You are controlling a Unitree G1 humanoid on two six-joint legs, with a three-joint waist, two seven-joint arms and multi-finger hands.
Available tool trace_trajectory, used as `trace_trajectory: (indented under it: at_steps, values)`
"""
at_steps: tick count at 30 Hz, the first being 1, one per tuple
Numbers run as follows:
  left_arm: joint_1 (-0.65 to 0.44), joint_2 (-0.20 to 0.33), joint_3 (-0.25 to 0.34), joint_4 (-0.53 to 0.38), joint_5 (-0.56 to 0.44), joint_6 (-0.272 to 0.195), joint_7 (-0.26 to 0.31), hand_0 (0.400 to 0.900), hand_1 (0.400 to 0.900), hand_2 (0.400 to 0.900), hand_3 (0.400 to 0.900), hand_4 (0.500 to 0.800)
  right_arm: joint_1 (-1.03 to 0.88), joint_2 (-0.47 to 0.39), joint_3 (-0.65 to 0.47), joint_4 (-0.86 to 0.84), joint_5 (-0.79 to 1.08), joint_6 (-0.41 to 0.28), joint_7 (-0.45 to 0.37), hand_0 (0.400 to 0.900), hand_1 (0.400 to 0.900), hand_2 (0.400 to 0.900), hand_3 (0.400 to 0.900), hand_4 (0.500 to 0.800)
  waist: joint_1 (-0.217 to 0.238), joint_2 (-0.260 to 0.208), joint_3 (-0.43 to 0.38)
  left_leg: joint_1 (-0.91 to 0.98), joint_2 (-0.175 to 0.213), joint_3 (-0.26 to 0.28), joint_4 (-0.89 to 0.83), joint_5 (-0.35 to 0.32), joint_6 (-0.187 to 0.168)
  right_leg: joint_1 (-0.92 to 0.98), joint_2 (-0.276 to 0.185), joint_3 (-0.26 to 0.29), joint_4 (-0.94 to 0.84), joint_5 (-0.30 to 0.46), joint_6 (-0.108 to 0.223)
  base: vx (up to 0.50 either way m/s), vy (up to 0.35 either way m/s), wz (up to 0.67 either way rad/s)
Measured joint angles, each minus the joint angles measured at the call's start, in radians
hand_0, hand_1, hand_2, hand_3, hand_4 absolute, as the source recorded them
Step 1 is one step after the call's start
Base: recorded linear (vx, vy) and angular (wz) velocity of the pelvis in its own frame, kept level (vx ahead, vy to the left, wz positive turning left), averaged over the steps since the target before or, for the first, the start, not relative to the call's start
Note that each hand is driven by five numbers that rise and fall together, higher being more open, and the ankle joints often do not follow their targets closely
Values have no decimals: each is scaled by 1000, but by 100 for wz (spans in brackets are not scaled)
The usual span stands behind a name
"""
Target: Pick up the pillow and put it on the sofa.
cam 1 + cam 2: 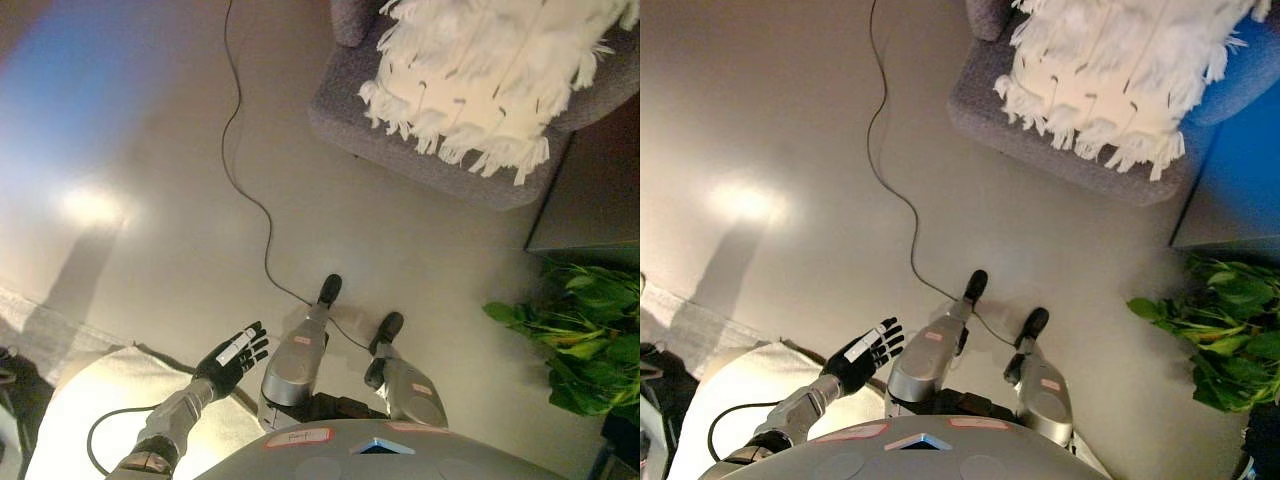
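A white fringed pillow [490, 70] lies on the seat of a grey sofa [345, 115] at the top right; it also shows in the right eye view [1120, 70]. My left hand [232, 358] is at the lower left, far from the sofa. It is open, with its fingers straight, and holds nothing. It hovers above the floor by the edge of a cream rounded soft object [90, 400]. My right hand shows in neither view.
A green leafy plant [585, 340] stands at the right edge. A dark piece of furniture [595, 190] stands beside the sofa at the right. A pale cloth or rug [40, 325] lies at the left edge. Grey floor [150, 150] stretches between me and the sofa.
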Motion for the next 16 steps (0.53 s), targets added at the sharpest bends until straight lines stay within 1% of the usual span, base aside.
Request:
trace_trajectory:
  at_steps: [1,3,4,6,8,9,10,11,13,14,15,16]
  values:
    - [-1,2,0,15,1,0,1,900,900,900,900,800,0,-12,5,0,-1,2,13,900,900,900,900,800,-11,-12,-7,10,1,6,0,-3,0,7,0,7,0,0,0,94,-25,-14]
    - [-4,4,0,36,11,0,4,900,900,900,900,800,0,-50,24,4,-2,13,52,900,900,900,900,800,-17,-35,-22,39,2,21,0,-13,7,29,-1,24,-1,0,0,106,-27,-13]
    - [-3,4,2,43,17,0,7,900,900,900,900,800,0,-68,29,10,-2,13,78,900,900,900,900,800,-29,-47,-35,51,1,28,-1,-18,7,42,-1,26,-1,-1,1,104,-29,-11]
    - [1,5,9,60,41,1,21,900,900,900,900,800,1,-92,29,17,-3,13,131,900,900,900,900,800,-39,-76,-78,69,3,44,-1,-28,10,50,-2,44,-2,-4,5,58,-15,-15]
    - [5,5,12,78,71,2,29,900,900,900,900,800,16,-120,27,15,-5,7,199,900,900,900,900,800,-70,-101,-123,84,3,57,-1,-34,17,61,-3,53,-2,-7,7,22,9,-21]
    - [7,6,13,89,88,2,35,900,900,900,900,800,41,-127,15,14,-6,3,232,900,900,900,900,800,-71,-115,-147,91,3,65,-1,-38,17,63,-3,64,-2,-8,7,-2,21,-22]
    - [11,6,15,94,101,2,38,900,900,900,900,800,92,-138,-14,10,-5,-11,272,900,900,900,900,800,-82,-131,-175,98,4,74,-1,-46,15,64,-3,74,-4,-8,7,-23,26,-23]
    - [19,5,15,97,111,2,43,900,900,900,900,800,155,-140,-53,-3,3,-22,304,900,900,900,900,800,-94,-144,-199,104,4,82,-1,-49,17,69,-4,78,-5,-8,7,-44,28,-23]
    - [33,5,24,99,138,2,48,900,900,900,900,800,366,-137,-215,-75,50,-68,356,900,900,900,900,800,-120,-164,-231,120,5,93,-2,-58,21,79,-4,93,-4,-9,8,-68,26,-27]
    - [36,5,30,98,155,2,49,900,900,900,900,800,539,-131,-358,-146,64,-92,362,900,900,900,900,800,-127,-174,-242,131,6,110,-2,-61,23,82,-5,101,-3,-10,6,-86,31,-30]
    - [43,5,40,98,161,1,53,900,900,900,900,800,685,-107,-465,-192,80,-120,360,900,900,900,900,800,-133,-178,-254,134,6,116,-2,-66,26,79,-6,104,-3,-12,3,-91,36,-32]
    - [51,4,45,98,167,1,60,900,900,900,900,800,811,-73,-518,-248,94,-126,347,900,900,900,900,800,-150,-174,-263,138,6,118,-2,-68,29,77,-6,118,1,-12,3,-75,31,-23]
